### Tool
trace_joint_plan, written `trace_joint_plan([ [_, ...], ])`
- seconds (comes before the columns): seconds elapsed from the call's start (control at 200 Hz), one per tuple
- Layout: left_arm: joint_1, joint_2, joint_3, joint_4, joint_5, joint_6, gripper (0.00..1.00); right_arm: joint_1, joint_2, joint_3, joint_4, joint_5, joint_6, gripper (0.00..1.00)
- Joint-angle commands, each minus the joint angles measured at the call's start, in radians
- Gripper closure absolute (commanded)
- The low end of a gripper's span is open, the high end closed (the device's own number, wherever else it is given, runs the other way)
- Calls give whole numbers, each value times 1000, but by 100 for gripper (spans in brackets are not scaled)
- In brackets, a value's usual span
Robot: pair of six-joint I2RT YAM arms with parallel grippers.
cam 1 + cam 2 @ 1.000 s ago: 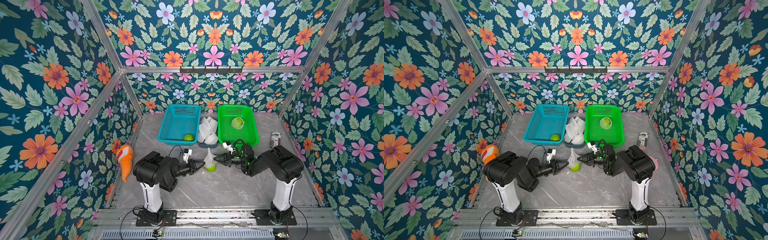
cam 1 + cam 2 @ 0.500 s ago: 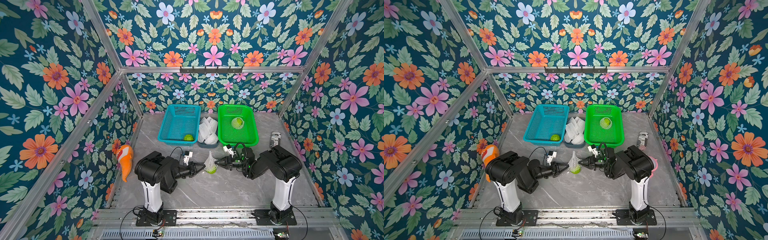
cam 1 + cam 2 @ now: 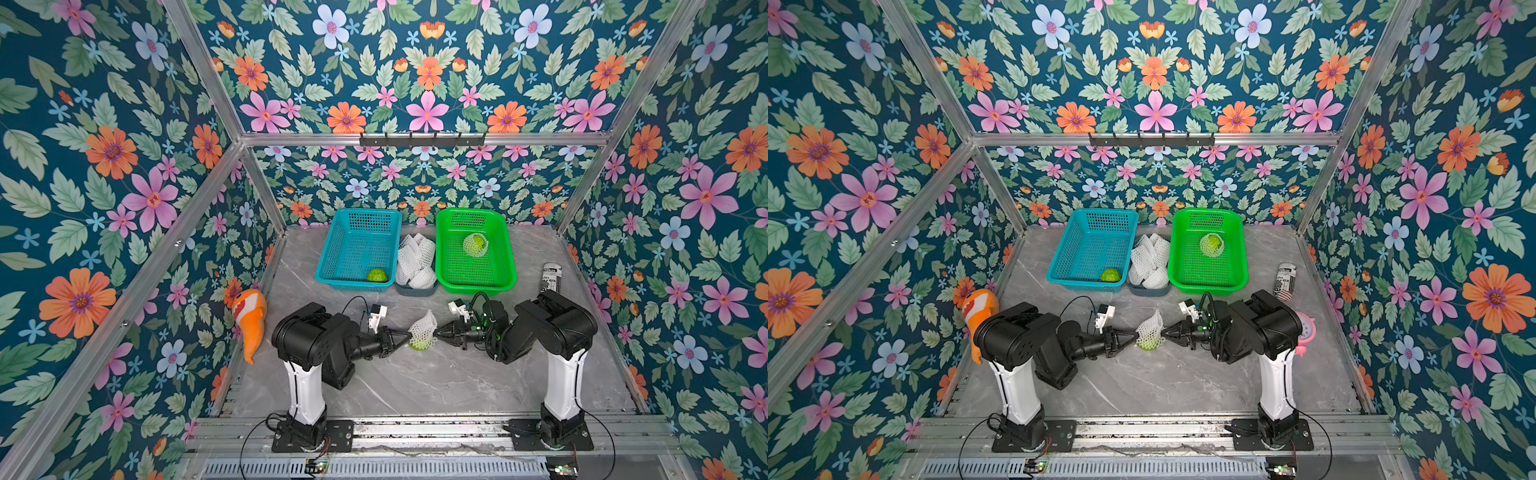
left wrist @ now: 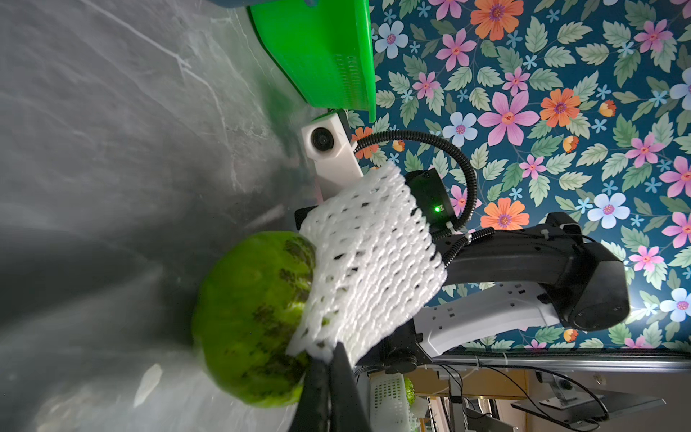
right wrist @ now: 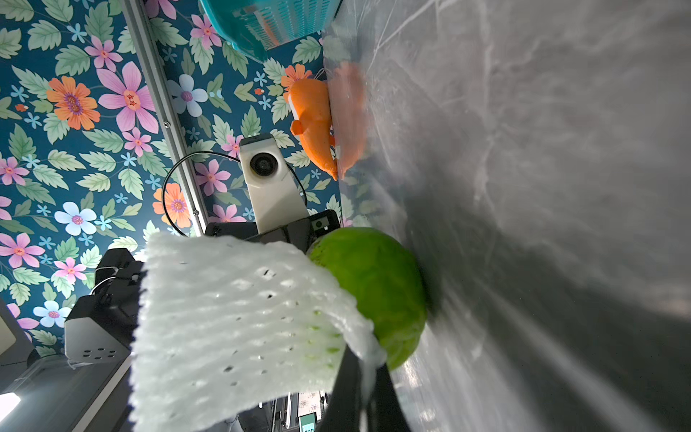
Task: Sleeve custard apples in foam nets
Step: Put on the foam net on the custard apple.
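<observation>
We find only one thing bearing print: a white cylindrical roll with black print point(image 3: 552, 279), lying well apart from the right gripper point(image 3: 435, 331), behind its fingers and beyond the arm. We can make out "ex"; the rest is too small to read.

We see the foam net point(image 4: 370, 254) as soft, matt white foam mesh. The custard apple point(image 4: 250, 318) has bumpy, faintly shiny skin. The desk point(image 3: 415, 382) looks like smooth, glossy grey marble. The green basket point(image 3: 478, 287) and blue basket point(image 3: 332, 253) are perforated plastic.

Marble table point(image 3: 415, 386): blue basket point(image 3: 332, 257), green basket point(image 3: 509, 257), tray point(image 3: 415, 291), fish toy point(image 3: 251, 320), custard apple point(image 3: 418, 345).
</observation>
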Motion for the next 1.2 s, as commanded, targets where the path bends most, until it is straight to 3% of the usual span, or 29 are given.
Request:
trace_joint_plan([
  [0.0, 0, 1, -14, 75, 12, 27, 100, 15, -15, 3, -1, 11, -34, 100],
  [0.33, 3, 4, -50, 75, 31, 52, 100, 59, -70, 7, -170, 53, -172, 100],
  [0.815, 19, -1, -108, 75, 46, 71, 100, 68, -81, 9, -159, 59, -170, 100],
  [1.195, 24, 29, -108, 75, 49, 80, 100, 75, -113, 44, -332, 82, -251, 100],
])
